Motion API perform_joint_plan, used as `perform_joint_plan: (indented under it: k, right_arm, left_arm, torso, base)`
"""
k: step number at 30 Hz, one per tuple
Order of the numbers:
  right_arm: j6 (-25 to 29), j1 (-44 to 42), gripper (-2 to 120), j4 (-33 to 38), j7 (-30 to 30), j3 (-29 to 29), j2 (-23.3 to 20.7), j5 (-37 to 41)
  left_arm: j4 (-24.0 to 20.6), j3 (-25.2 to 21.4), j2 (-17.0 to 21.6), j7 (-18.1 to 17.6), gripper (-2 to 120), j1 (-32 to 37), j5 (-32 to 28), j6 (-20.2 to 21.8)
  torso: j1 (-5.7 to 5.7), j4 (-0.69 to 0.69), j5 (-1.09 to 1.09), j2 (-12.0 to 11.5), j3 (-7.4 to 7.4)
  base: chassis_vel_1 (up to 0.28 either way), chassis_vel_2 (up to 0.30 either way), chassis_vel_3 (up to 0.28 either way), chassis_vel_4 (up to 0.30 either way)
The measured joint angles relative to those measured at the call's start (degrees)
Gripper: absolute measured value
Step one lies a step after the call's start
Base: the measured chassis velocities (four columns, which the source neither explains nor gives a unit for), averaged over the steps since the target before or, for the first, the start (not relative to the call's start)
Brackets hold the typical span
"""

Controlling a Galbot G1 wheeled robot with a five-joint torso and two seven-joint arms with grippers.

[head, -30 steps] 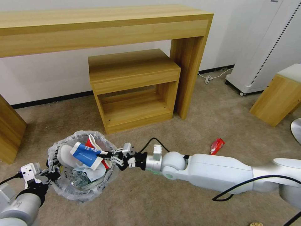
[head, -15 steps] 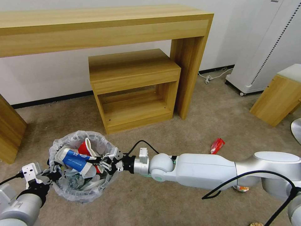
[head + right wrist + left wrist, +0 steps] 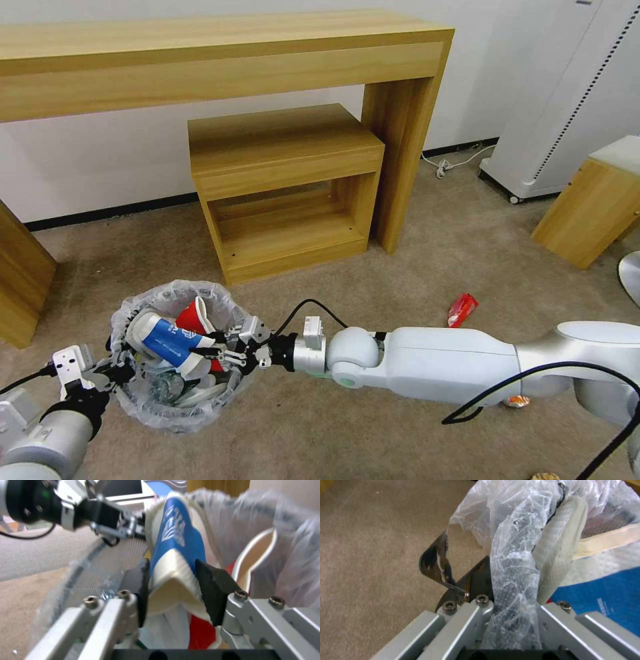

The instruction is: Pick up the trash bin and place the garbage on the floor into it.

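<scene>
Holding the trash bin (image 3: 175, 357) by its near-left rim, our left gripper (image 3: 115, 369) has its fingers (image 3: 463, 620) clamped on the bin wall and the crinkly liner bag (image 3: 516, 562) folded over it. Our right gripper (image 3: 212, 348) reaches in over the bin's right rim, fingers (image 3: 213, 590) opening around the crushed blue cup (image 3: 167, 340), which sits over the heap inside, beside a red cup (image 3: 195, 315) and a white slipper (image 3: 560, 555).

We judge the drop as the risky part. The bin is already piled high, so the blue cup, let go where it is, may perch on the heap and roll over the rim back onto the floor (image 3: 413, 267). We also hold the bin from one side only; pushing down with the right arm could tilt it or drag the slippery bag out of the left grip. A red wrapper (image 3: 461, 309) lies on the carpet well to the right, and a small can (image 3: 515, 401) peeks from under the right arm.
</scene>
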Motion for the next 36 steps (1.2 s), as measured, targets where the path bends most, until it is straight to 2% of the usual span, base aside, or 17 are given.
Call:
perform_joint_plan:
  k: [2,5,6,9,10,13,17,22,25,26,29,30,33,34,36]
  right_arm:
    - [0.00,-0.02,45,0.44,0.02,0.17,-0.37,-0.04]
    - [0.02,-0.40,61,2.00,0.03,1.05,-1.85,-0.22]
    - [0.02,-0.40,61,2.00,0.03,1.05,-1.85,-0.22]
    - [0.10,-1.07,74,3.14,-0.06,2.61,-3.23,-0.51]
    - [0.10,-1.07,74,3.14,-0.06,2.61,-3.23,-0.51]
    - [0.16,-2.39,90,4.06,0.19,4.98,-4.10,-0.65]
    - [0.22,-3.49,99,4.58,0.40,6.98,-4.60,-0.93]
    - [0.39,-4.93,100,4.85,0.40,9.77,-5.34,-1.21]
    - [0.46,-7.36,100,5.12,1.31,14.65,-5.94,-1.26]
    - [0.46,-7.36,100,5.12,1.31,14.65,-5.94,-1.26]
    - [0.29,-10.52,100,5.51,3.12,21.02,-6.79,-1.26]
    - [0.29,-10.52,100,5.51,3.12,21.02,-6.79,-1.26]
    - [-0.19,-16.05,100,5.80,4.60,28.99,-8.94,-1.52]
    - [-0.19,-16.05,100,5.80,4.60,28.99,-8.94,-1.52]
    - [-0.68,-20.12,100,5.95,7.26,34.01,-10.56,-2.48]
  left_arm:
    - [0.16,0.04,-0.11,0.00,1,0.00,0.02,-0.01]
    - [0.55,0.03,-0.32,0.00,1,0.04,0.08,-0.05]
    - [0.55,0.03,-0.32,0.00,1,0.04,0.08,-0.05]
    - [0.74,-0.09,-0.49,-0.01,1,0.19,0.15,-0.05]
    - [0.74,-0.09,-0.49,-0.01,1,0.19,0.15,-0.05]
    - [0.78,-0.07,-1.05,-0.06,1,0.33,0.59,-0.05]
    - [0.77,-0.01,-1.44,-0.07,1,0.38,0.95,-0.05]
    - [0.76,-0.07,-1.61,-0.08,1,0.49,1.10,-0.03]
    - [0.80,-0.15,-1.65,-0.08,1,0.65,1.33,-0.02]
    - [0.80,-0.15,-1.65,-0.08,1,0.65,1.33,-0.02]
    - [1.06,-0.16,-1.65,-0.06,1,0.66,1.46,-0.01]
    - [1.06,-0.16,-1.65,-0.06,1,0.66,1.46,-0.01]
    - [1.20,-0.02,-1.46,-0.01,1,0.58,1.70,0.02]
    - [1.20,-0.02,-1.46,-0.01,1,0.58,1.70,0.02]
    - [1.24,0.10,-1.15,0.11,1,0.63,1.79,0.05]
  torso:
    - [0.00,0.01,0.00,0.00,0.00]
    - [0.00,0.00,0.00,0.00,0.00]
    - [0.00,0.00,0.00,0.00,0.00]
    - [0.00,0.00,0.00,0.00,0.00]
    - [0.00,0.00,0.00,0.00,0.00]
    - [0.00,0.01,0.00,0.00,0.00]
    - [0.00,0.01,0.00,0.00,0.00]
    - [0.00,0.01,0.00,0.00,0.00]
    - [0.00,0.00,0.00,0.00,0.00]
    - [0.00,0.00,0.00,0.00,0.00]
    - [0.00,0.01,0.00,0.00,0.00]
    - [0.00,0.01,0.00,0.00,0.00]
    - [0.00,0.00,0.00,0.00,0.00]
    - [0.00,0.00,0.00,0.00,0.00]
    - [0.00,0.00,0.01,0.00,0.00]
  base:
    - [0.000,0.000,0.000,0.000]
    - [0.000,0.000,0.000,0.000]
    - [0.000,0.000,0.000,0.000]
    - [0.000,0.000,0.000,0.000]
    - [0.000,0.000,0.000,0.000]
    - [0.000,0.000,0.000,0.000]
    - [0.000,0.000,0.000,0.000]
    - [0.000,0.000,0.000,0.000]
    - [0.000,0.000,0.000,0.000]
    - [0.000,0.000,0.000,0.000]
    - [0.000,0.000,0.000,0.000]
    - [0.000,0.000,0.000,0.000]
    - [0.000,0.000,0.000,0.000]
    - [0.000,0.000,0.000,0.000]
    - [0.000,0.000,0.000,0.000]
